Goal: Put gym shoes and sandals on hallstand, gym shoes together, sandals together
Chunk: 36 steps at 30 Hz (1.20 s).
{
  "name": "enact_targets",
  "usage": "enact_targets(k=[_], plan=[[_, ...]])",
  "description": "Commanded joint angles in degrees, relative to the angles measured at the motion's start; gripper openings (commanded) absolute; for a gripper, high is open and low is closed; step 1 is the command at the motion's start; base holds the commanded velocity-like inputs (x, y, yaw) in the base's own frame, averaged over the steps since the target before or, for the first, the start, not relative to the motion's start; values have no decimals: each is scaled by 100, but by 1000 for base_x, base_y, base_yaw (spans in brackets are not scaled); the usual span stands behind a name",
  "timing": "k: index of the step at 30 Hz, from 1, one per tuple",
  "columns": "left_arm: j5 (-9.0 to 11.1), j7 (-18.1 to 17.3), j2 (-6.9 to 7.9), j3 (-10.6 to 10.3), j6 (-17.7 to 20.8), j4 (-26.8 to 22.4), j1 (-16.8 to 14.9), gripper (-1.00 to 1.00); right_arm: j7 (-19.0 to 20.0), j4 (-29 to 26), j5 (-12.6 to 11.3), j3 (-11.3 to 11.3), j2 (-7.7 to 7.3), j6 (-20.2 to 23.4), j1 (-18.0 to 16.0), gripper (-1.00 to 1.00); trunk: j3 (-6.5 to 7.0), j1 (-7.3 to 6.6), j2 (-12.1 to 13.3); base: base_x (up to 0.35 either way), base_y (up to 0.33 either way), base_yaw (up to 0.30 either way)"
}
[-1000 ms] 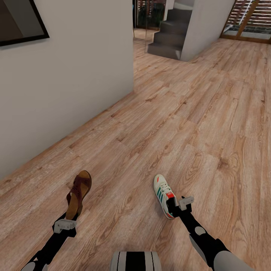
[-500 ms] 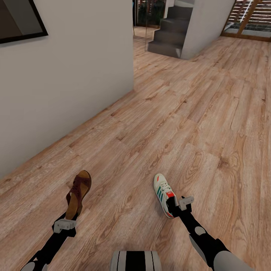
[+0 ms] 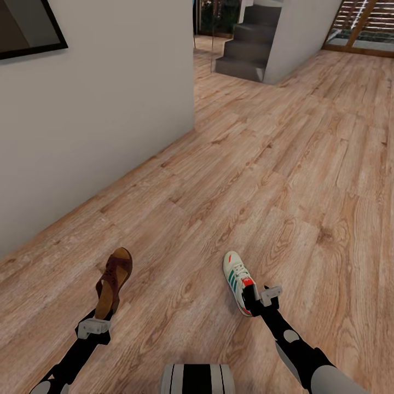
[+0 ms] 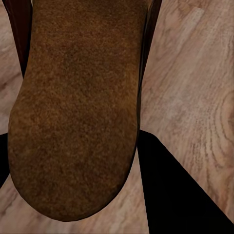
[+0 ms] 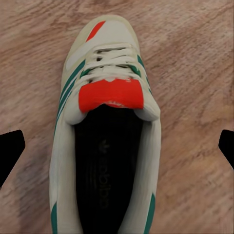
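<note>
Brown leather sandal (image 3: pixel 112 283) hangs clamped in the left gripper (image 3: pixel 94 326), cream green-striped sneaker (image 3: pixel 239 281) is on the floor between the right gripper's open fingers; only the view has crept forward, and just the sandal is being carried.

Home interior, simulator render — an open hallway w/ warm wood-plank floor (image 3: pixel 306 180) running past a plain pale wall (image 3: pixel 98 120) that carries a dark-framed panel (image 3: pixel 27 27). Grey stair steps (image 3: pixel 246 46) rise at the far end, beside a slatted wooden door or screen (image 3: pixel 366 24). Footwear about — a sandal (image 3: pixel 112 282) and a sneaker (image 3: pixel 238 276) — fits a lived-in house.
</note>
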Motion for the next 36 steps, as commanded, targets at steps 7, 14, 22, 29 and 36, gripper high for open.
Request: enact_targets(k=[7,14,22,29,36], plan=[[43,-55,-1,3,2,8,-3,-100,15,5,5,3,-4,-21,13,100,-28,-1,-1,0,0,0],[43,-55,-3,1,1,8,-3,-100,15,6,5,6,-4,-24,21,100,-34,-1,-1,0,0,0],[42,-55,-2,1,-2,9,-3,-100,9,6,5,7,1,-23,27,100,-38,-1,-1,0,0,0],[26,-55,-8,1,-5,15,-3,-100,7,6,5,3,4,-19,28,100,-77,-1,-1,0,0,0],[26,-55,-9,1,-5,17,-3,-100,5,6,5,3,10,-19,28,100,-132,-1,-1,0,0,0]])
